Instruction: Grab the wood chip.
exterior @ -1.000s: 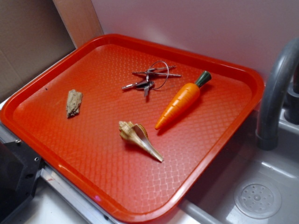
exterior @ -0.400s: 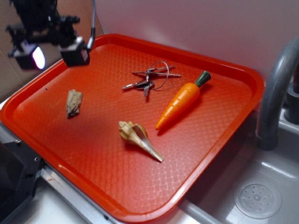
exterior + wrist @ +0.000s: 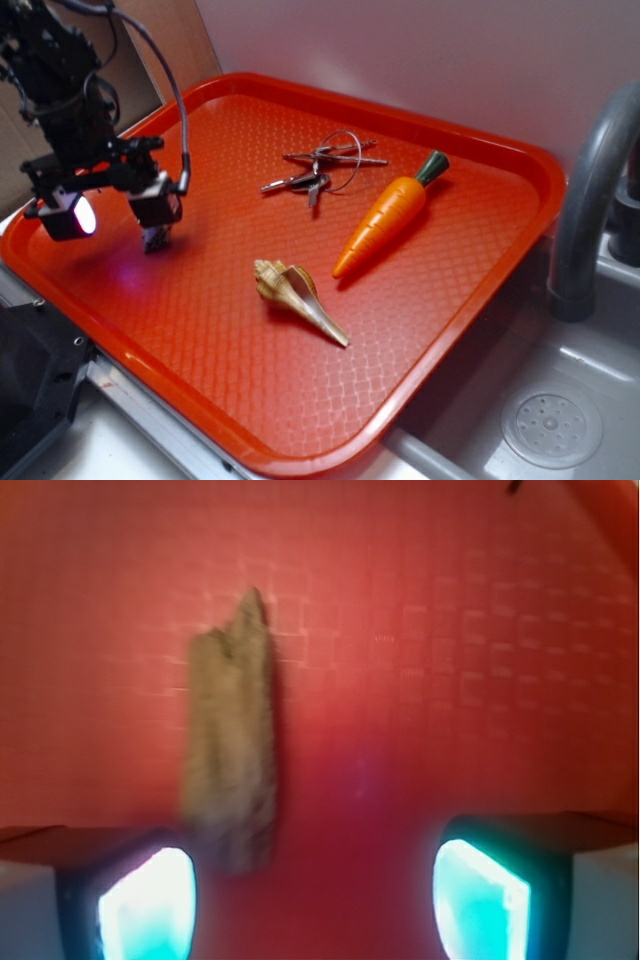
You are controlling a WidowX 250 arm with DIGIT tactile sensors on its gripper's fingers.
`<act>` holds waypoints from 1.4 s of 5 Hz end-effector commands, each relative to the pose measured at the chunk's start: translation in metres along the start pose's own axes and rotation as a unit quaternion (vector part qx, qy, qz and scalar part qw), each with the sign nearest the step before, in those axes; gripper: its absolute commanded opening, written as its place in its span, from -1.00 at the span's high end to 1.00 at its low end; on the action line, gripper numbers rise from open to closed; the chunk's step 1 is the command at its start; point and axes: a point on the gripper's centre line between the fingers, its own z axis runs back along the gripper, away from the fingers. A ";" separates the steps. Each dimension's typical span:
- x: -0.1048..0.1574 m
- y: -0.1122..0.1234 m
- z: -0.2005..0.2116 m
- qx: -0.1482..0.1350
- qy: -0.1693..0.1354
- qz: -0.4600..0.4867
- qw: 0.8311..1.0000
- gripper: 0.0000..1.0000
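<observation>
The wood chip [image 3: 232, 750] is a small rough pale tan piece lying flat on the red tray [image 3: 250, 400]. In the exterior view only its lower tip [image 3: 153, 240] shows under my gripper [image 3: 150, 222], which hangs low right over it at the tray's left side. In the wrist view my gripper [image 3: 315, 900] is open. The chip lies just ahead of the gap, close to the left fingertip [image 3: 150, 905], its near end beside that pad. Nothing is between the pads.
On the tray lie a cream-brown spiral seashell [image 3: 295, 295], an orange toy carrot [image 3: 390, 212] and a bunch of keys [image 3: 322, 168]. A grey tap [image 3: 590, 200] and a sink with a drain [image 3: 552, 430] are to the right. A wall runs behind.
My arm came into view from the upper left, then moved down and forward until the gripper hangs right over the wood chip, hiding most of it. The objects on the tray have not moved.
</observation>
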 end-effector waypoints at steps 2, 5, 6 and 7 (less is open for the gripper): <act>0.017 -0.009 -0.029 0.003 0.044 -0.051 0.998 -1.00; -0.009 -0.001 -0.041 0.016 0.057 -0.064 0.996 1.00; -0.011 0.003 -0.033 0.024 0.037 -0.075 0.996 1.00; 0.013 -0.012 0.016 0.012 0.007 -0.091 0.996 -1.00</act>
